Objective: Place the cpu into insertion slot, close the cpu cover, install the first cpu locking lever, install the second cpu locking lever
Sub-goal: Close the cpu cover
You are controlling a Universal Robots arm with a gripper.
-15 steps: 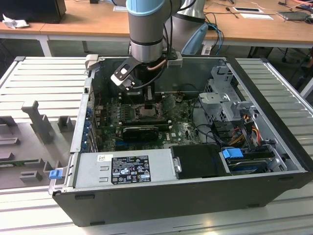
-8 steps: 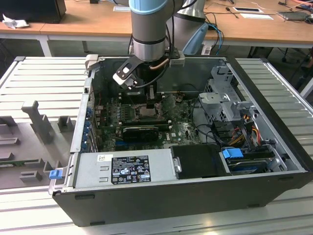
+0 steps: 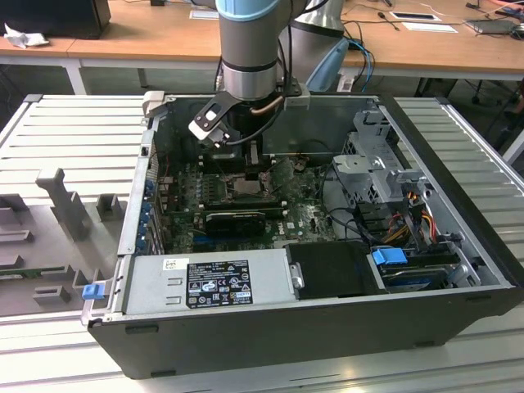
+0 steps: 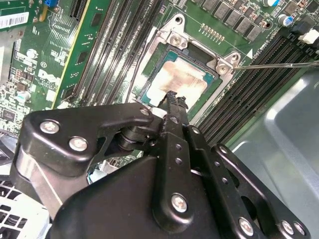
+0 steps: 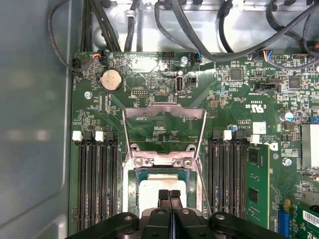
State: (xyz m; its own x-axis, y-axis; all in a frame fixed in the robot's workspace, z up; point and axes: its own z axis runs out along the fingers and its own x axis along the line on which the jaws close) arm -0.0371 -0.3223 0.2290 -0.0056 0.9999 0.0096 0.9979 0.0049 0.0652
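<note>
An open case [image 3: 458, 246] is seen on the ribbed tabletop [image 3: 74, 139], with a motherboard [image 3: 303, 217], a power supply [image 3: 217, 278] and cables [image 3: 401, 213] housed inside. The cpu [image 5: 149, 191] is seated in the slot [image 5: 130, 185], and the cover [image 5: 164, 113] is left swung up. The hand [image 5: 169, 195] is held just over the cpu, its fingers [image 4: 172, 107] pressed together with nothing gripped. A lever [image 4: 279, 63] is seen beside the slot.
</note>
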